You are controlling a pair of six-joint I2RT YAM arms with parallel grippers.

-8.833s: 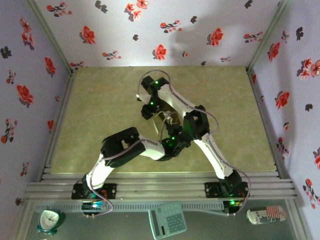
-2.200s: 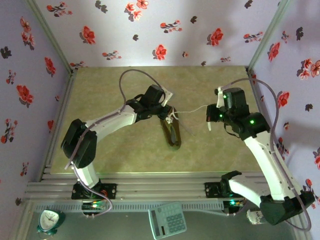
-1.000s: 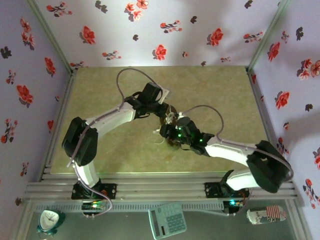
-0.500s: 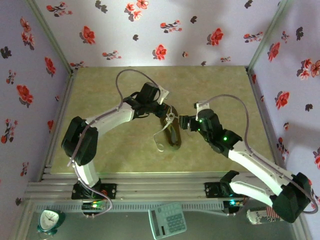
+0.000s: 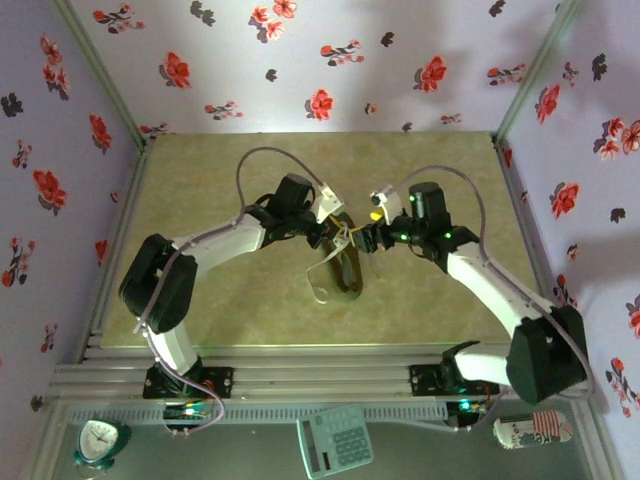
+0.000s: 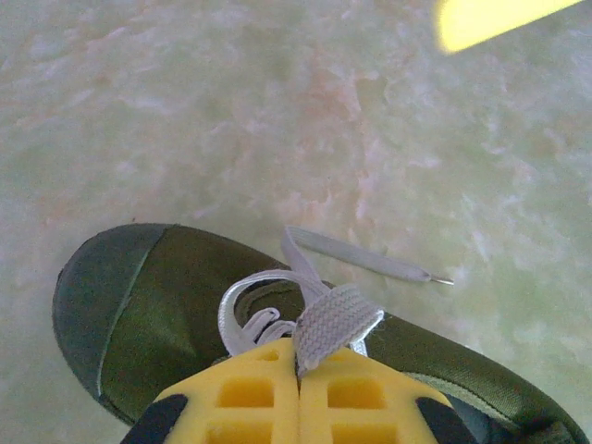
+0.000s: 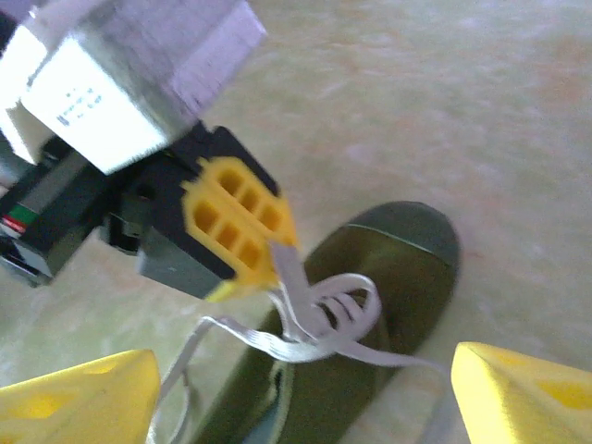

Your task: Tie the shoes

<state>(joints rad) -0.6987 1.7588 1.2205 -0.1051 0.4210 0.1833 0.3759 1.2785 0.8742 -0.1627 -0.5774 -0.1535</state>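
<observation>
The olive-green shoe point(image 5: 346, 272) lies in the middle of the table, toe toward the back wall. My left gripper point(image 5: 333, 233) hovers over its lacing and is shut on a folded bit of white lace point(image 6: 335, 321), pinched between the yellow fingertips point(image 6: 259, 388). A loose lace end point(image 6: 370, 260) lies on the table past the shoe point(image 6: 157, 296). My right gripper point(image 5: 372, 237) is just right of the left one, open, with its yellow fingers point(image 7: 74, 400) wide apart around the laces point(image 7: 319, 319) and the shoe point(image 7: 398, 259). Another lace trails off the shoe's left side point(image 5: 318, 285).
Floral walls close the table point(image 5: 220, 270) on three sides. A metal rail point(image 5: 320, 375) runs along the near edge. Beyond it sit a small clock point(image 5: 100, 441), a calculator point(image 5: 336, 439) and a can point(image 5: 532, 430).
The right gripper swung off the shoe to the right, then came back up beside the left gripper, standing open. The left gripper stayed shut on the lace, rising and turning.
</observation>
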